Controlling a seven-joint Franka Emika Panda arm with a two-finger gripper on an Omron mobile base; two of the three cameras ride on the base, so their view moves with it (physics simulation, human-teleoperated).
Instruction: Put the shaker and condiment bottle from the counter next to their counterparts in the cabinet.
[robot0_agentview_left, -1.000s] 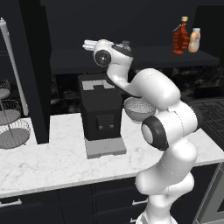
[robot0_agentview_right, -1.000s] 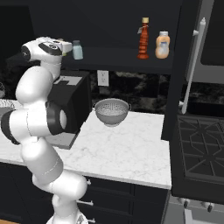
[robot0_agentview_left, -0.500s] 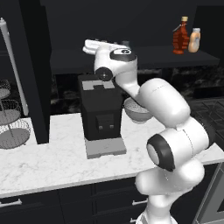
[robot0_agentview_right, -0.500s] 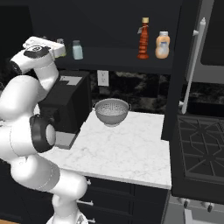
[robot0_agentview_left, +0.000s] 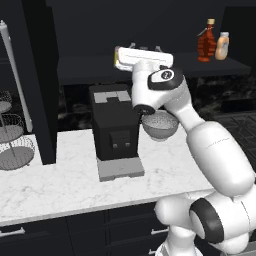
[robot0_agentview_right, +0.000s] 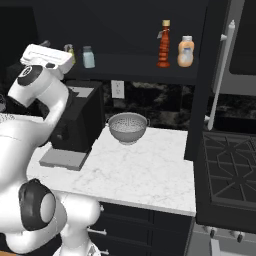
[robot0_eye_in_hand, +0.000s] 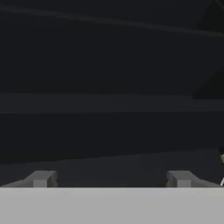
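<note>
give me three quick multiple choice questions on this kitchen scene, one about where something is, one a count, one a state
1. Where does the dark red condiment bottle stand?
A. on the cabinet shelf beside the orange bottle
B. on the marble counter
C. inside the colander

2. How many items sit in the metal colander?
A. two
B. none
C. one

3. How do the gripper fingers stand?
A. shut on the yellow shaker
B. shut on nothing
C. wide apart, holding nothing

Answers: 1 A, it is up on the dark shelf next to the orange one. 2 B, the bowl looks empty. 3 C, the hand view shows the tips far apart with nothing between.

Red bottle (robot0_agentview_right: 165, 44) upright on cabinet shelf (robot0_agentview_right: 145, 70)
</note>
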